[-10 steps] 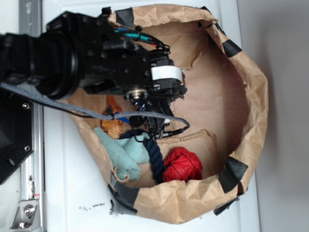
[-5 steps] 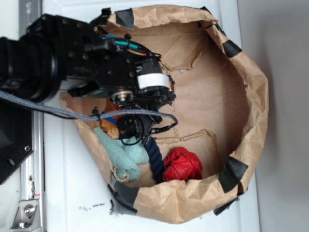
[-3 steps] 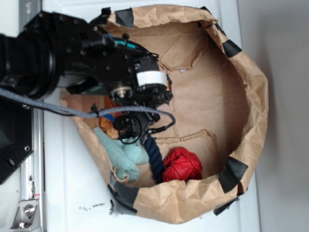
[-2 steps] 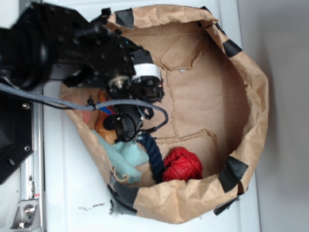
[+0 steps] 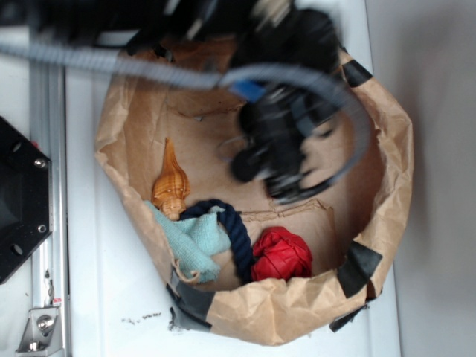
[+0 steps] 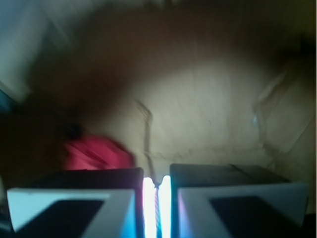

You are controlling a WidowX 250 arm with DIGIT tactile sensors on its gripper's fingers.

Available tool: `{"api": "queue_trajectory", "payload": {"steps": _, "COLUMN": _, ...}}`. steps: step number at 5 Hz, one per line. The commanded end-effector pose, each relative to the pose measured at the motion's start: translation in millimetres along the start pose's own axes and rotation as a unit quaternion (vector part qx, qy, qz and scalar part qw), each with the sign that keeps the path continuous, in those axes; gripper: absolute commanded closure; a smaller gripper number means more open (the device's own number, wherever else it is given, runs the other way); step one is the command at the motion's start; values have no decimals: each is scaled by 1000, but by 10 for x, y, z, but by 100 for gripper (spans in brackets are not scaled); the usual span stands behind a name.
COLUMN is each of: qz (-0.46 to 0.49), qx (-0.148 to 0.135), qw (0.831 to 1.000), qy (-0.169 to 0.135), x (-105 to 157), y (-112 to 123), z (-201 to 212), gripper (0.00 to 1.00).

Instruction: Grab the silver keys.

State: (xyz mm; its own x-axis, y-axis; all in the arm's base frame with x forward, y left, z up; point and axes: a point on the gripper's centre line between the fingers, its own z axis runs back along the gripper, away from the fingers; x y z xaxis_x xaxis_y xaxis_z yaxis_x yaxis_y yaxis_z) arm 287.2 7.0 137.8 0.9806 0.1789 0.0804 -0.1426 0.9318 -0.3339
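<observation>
My gripper (image 5: 256, 160) hangs motion-blurred over the middle of the brown paper bag (image 5: 390, 186). In the wrist view its fingers (image 6: 157, 184) stand almost together, leaving only a narrow bright slit. A thin twisted wire strand of the silver keys (image 6: 157, 198) is pinched in that slit. A faint grey wire loop (image 5: 232, 146) shows just left of the blurred gripper. The key blades themselves are too blurred to make out.
On the bag floor lie an orange shell (image 5: 169, 187), a teal cloth (image 5: 195, 242), a navy rope (image 5: 236, 236) and a red ball (image 5: 281, 254), which also shows in the wrist view (image 6: 96, 152). The grey cable (image 5: 149, 68) sweeps across the top. The bag walls rise all round.
The arm has risen fast, almost straight up. The shell, cloth and rope are now uncovered.
</observation>
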Motion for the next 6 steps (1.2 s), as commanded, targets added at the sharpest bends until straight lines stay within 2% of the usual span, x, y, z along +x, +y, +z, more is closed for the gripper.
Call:
{"api": "queue_trajectory", "payload": {"steps": 1, "qz": -4, "qx": 9, "qw": 1000, "qy": -21, "x": 151, "y": -125, "z": 464, "gripper": 100}}
{"api": "queue_trajectory", "payload": {"steps": 2, "qz": 4, "qx": 54, "qw": 998, "qy": -39, "x": 114, "y": -196, "z": 522, "gripper": 100}}
{"api": "queue_trajectory", "payload": {"steps": 3, "qz": 1, "qx": 75, "qw": 996, "qy": -39, "x": 70, "y": -226, "z": 564, "gripper": 100}}
{"api": "queue_trajectory", "payload": {"steps": 4, "qz": 12, "qx": 63, "qw": 998, "qy": -3, "x": -92, "y": -185, "z": 532, "gripper": 100}}
{"api": "queue_trajectory", "payload": {"steps": 5, "qz": 8, "qx": 90, "qw": 996, "qy": -14, "x": -182, "y": -140, "z": 424, "gripper": 100}}
{"api": "queue_trajectory", "payload": {"steps": 6, "qz": 4, "qx": 78, "qw": 997, "qy": -10, "x": -232, "y": -173, "z": 429, "gripper": 100}}
